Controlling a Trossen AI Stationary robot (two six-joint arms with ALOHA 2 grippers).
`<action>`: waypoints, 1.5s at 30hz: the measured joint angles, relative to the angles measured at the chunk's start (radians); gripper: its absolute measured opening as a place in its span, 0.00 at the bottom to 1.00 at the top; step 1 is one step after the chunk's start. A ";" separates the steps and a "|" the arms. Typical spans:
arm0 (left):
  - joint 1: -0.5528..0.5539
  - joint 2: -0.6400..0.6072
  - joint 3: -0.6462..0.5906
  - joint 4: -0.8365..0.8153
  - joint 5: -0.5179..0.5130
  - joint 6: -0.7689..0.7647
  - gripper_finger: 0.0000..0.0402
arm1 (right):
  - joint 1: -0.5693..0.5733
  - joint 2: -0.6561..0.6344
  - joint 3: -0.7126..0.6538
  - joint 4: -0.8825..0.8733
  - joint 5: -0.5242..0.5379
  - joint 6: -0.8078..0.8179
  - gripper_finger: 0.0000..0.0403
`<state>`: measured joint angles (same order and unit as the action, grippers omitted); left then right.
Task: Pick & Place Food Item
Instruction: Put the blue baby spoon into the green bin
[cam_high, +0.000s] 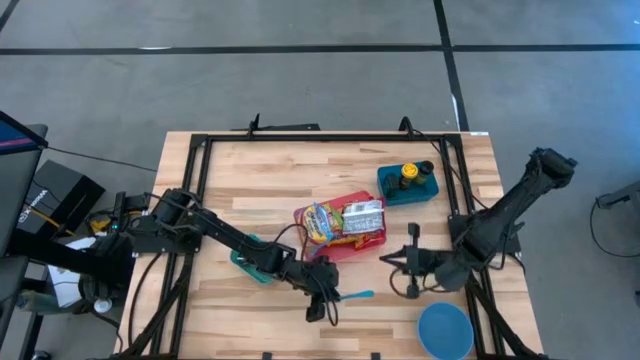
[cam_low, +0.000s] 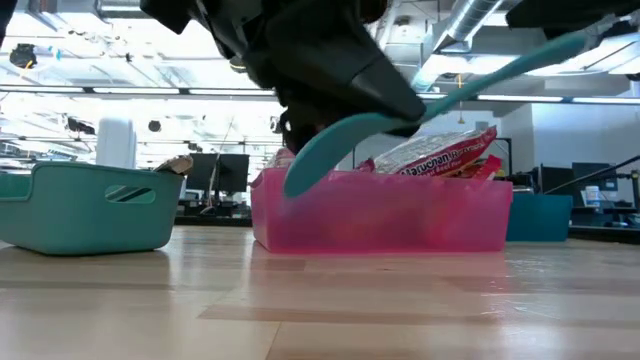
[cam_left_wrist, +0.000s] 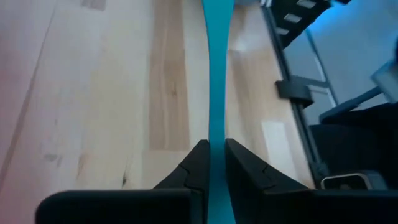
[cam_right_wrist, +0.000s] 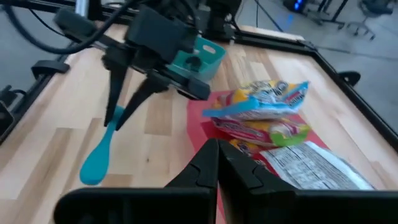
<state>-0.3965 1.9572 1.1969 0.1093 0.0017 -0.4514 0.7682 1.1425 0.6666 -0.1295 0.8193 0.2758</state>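
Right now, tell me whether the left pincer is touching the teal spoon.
Touching. The left wrist view shows the left pincer shut on the teal spoon, both fingers pressed against its handle.

The table (cam_high: 300, 200) is viewed from straight overhead, and level from its near edge. Each wrist view looks close along its fingers. The pink bin (cam_low: 380, 210) is shared.

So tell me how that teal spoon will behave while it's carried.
Probably stiff and light: the teal spoon juts straight from the left gripper, without sagging. Pinched at its thin handle, it might pivot or slip. If dropped, it would likely lie flat, not roll.
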 joint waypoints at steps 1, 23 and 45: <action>0.000 0.000 0.000 0.011 0.006 0.000 0.07 | 0.014 0.014 0.000 0.018 0.013 -0.004 0.00; 0.013 0.000 0.000 0.333 0.146 0.138 0.06 | 0.129 -0.060 -0.137 -0.052 0.278 0.238 0.00; 0.123 0.000 0.000 0.513 0.398 0.157 0.07 | 0.136 -0.096 -0.177 0.423 -0.074 -0.100 0.00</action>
<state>-0.2733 1.9568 1.1973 0.6226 0.3992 -0.2949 0.9042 1.0462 0.4900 0.2936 0.7451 0.1757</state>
